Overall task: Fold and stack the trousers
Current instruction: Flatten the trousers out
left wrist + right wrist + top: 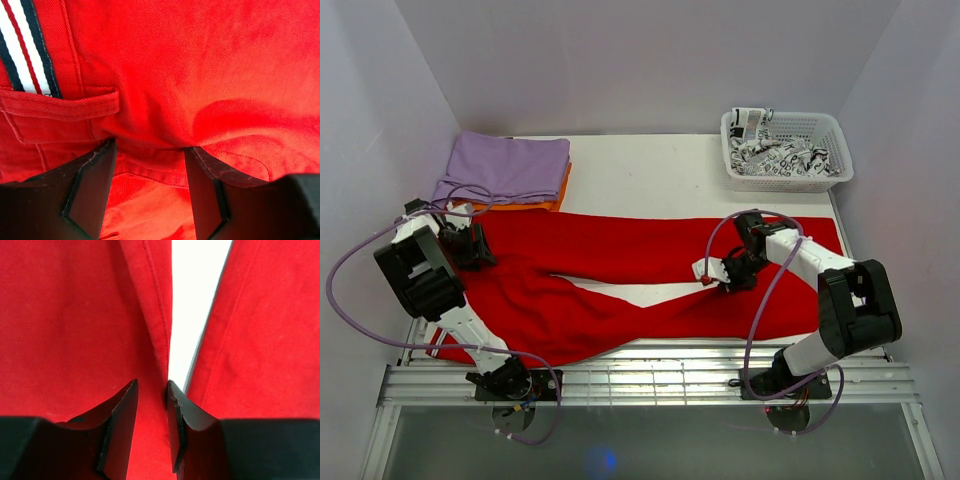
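Trousers (610, 245): lay spread flat across the table (650, 170), waist end at the left edge, legs reaching toward the right edge.
Right gripper (152, 385): jaws narrow, straddling the inner seam edge of one leg, just beside the gap between the legs; a firm grip could not be told.
Left gripper (150, 147): jaws wide, fingertips down on the cloth at the waist end.
Far corners: lilac cloth (505, 165) left, white basket (785, 150) right.
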`<action>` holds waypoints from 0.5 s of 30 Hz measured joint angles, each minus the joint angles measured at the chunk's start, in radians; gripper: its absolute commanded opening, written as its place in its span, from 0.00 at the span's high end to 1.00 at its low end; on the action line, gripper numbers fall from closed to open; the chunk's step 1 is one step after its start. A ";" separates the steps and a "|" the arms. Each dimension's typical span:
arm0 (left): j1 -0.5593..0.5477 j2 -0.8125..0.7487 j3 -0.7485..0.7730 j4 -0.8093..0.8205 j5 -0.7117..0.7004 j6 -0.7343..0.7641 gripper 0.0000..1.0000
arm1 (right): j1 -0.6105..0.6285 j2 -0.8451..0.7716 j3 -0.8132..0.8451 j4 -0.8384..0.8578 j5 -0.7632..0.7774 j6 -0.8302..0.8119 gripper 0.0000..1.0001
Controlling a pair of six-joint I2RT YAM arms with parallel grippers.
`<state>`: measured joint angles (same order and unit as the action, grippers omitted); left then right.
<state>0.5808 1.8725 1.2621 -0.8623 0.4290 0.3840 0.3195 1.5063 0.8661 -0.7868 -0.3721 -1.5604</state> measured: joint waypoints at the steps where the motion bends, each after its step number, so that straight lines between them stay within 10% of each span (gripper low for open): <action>1: 0.000 0.000 -0.001 0.003 -0.002 -0.001 0.33 | -0.005 -0.002 -0.003 0.001 0.003 0.000 0.66; 15: 0.003 0.000 -0.005 0.010 -0.003 -0.005 0.33 | -0.129 0.047 -0.013 -0.004 -0.016 -0.048 0.68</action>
<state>0.5835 1.8725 1.2572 -0.8524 0.4259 0.3790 0.1902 1.5536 0.8536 -0.7910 -0.3885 -1.6089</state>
